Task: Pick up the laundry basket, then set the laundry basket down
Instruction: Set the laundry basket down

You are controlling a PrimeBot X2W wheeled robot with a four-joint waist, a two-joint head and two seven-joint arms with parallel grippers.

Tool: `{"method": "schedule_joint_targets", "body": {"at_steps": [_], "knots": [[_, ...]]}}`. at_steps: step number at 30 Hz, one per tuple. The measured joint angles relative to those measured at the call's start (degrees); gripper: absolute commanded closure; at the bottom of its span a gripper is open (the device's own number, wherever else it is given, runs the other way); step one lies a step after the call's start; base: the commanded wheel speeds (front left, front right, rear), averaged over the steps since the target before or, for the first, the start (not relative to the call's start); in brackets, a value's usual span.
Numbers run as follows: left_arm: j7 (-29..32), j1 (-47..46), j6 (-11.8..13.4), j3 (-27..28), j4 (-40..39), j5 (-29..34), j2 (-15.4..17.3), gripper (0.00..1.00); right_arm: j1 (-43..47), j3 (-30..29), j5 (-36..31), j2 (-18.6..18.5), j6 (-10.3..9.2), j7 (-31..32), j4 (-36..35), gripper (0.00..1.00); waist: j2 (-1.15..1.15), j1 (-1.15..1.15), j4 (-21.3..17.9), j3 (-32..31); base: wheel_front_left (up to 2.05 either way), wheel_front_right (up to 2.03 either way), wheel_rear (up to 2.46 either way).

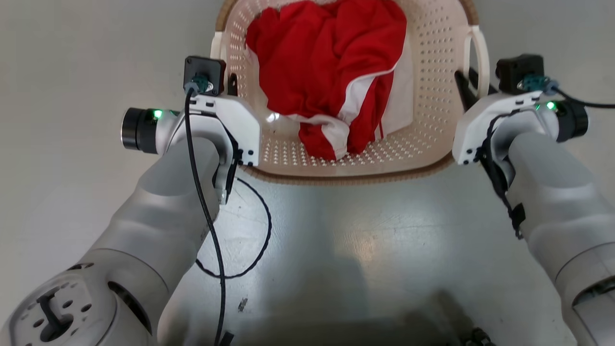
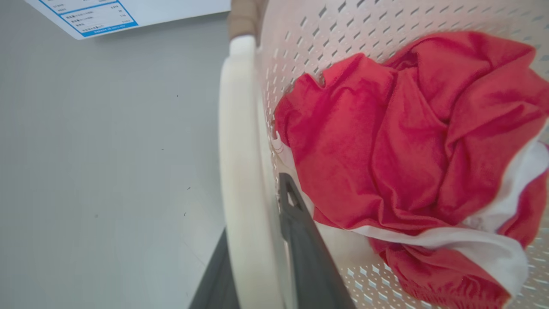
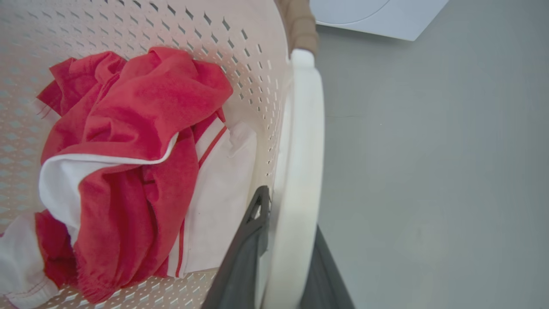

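The cream perforated laundry basket (image 1: 432,96) with its brown rim sits at the top middle of the head view, holding a red and white garment (image 1: 326,57). My left gripper (image 1: 233,85) is shut on the basket's left white handle (image 2: 242,150), one dark finger inside the wall and one outside. My right gripper (image 1: 467,82) is shut on the right white handle (image 3: 304,128) in the same way. In the wrist views each handle runs up between my left gripper (image 2: 257,214) fingers and my right gripper (image 3: 289,219) fingers. Whether the basket rests on the floor, I cannot tell.
Grey floor (image 1: 365,230) lies all around. A white washing machine corner (image 3: 377,17) stands beyond the basket, and a white panel with a blue label (image 2: 98,17) shows there too. A black cable (image 1: 262,235) loops down from my left arm.
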Motion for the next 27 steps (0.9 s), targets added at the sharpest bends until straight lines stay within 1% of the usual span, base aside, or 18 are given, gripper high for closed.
{"method": "schedule_joint_targets", "body": {"at_steps": [3,12,23,27], "knots": [[-0.34,-1.00,0.00,0.48,0.01,-0.03,-0.08,1.00,-1.35,-0.87,-0.81,-0.25,0.00,-0.36,0.00,1.00,0.00,0.00,0.16,1.66,0.00,0.00,0.00],[-0.75,-2.13,-0.07,1.67,0.05,0.18,-0.35,1.00,-1.98,-2.97,-2.81,-0.54,0.01,-1.24,-0.04,1.00,0.00,0.00,-0.13,3.33,0.00,0.00,0.00],[-0.76,-2.69,-0.10,3.03,0.16,1.96,-0.44,1.00,-2.29,-4.94,-3.99,-0.42,0.05,-1.26,-0.12,1.00,0.00,0.00,-0.31,4.22,0.00,0.00,0.00],[-0.76,-2.69,-0.57,3.42,0.35,2.47,-0.44,1.00,-2.29,-5.76,-4.54,-0.32,0.07,-1.26,-0.12,1.00,0.00,0.00,-0.29,4.41,0.00,0.00,0.00]]}}
